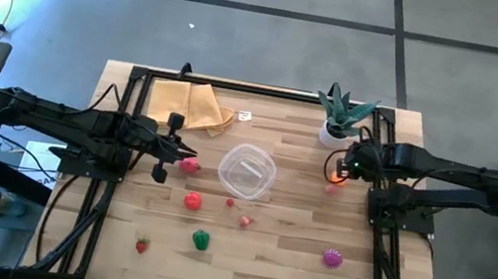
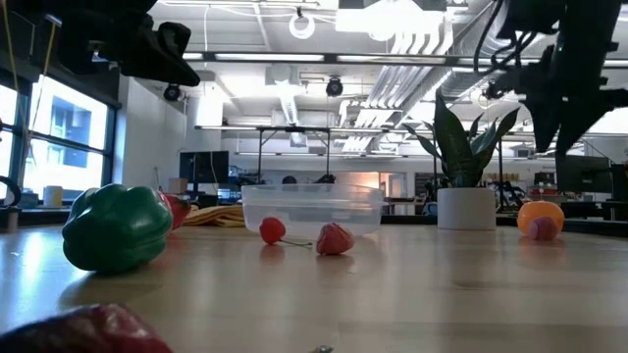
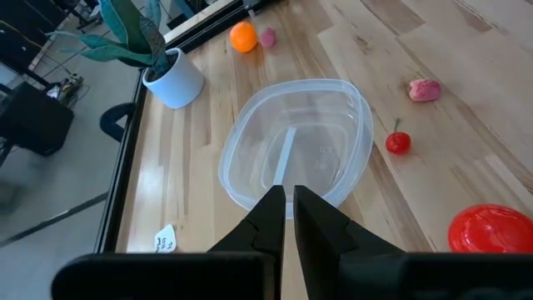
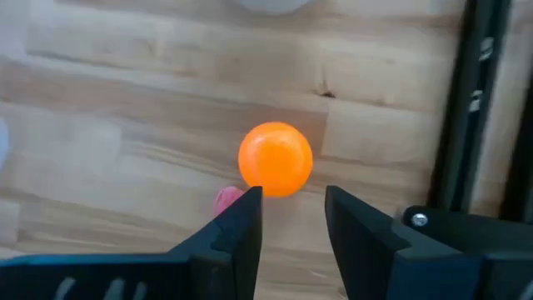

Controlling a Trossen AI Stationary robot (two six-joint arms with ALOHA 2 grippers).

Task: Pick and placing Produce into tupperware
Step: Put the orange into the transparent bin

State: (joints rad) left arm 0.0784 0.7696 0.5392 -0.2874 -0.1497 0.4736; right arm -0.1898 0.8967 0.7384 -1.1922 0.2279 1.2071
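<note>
Beside the potted plant (image 1: 341, 117), the right gripper (image 4: 291, 208), jaws partly open and empty, hovers over the orange fruit (image 4: 276, 158). Its wrist view shows a pink piece (image 4: 227, 198) touching that fruit. The left gripper (image 3: 287, 204), shut and empty, points at the tupperware (image 3: 297, 142).

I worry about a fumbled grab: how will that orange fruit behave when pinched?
The orange fruit looks round and smooth, so it would probably roll if nudged. Its glossy surface may slip between the right gripper's narrow fingers.

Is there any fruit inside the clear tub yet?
No, the tub is empty; the cherry lies on the table beside it.
</note>
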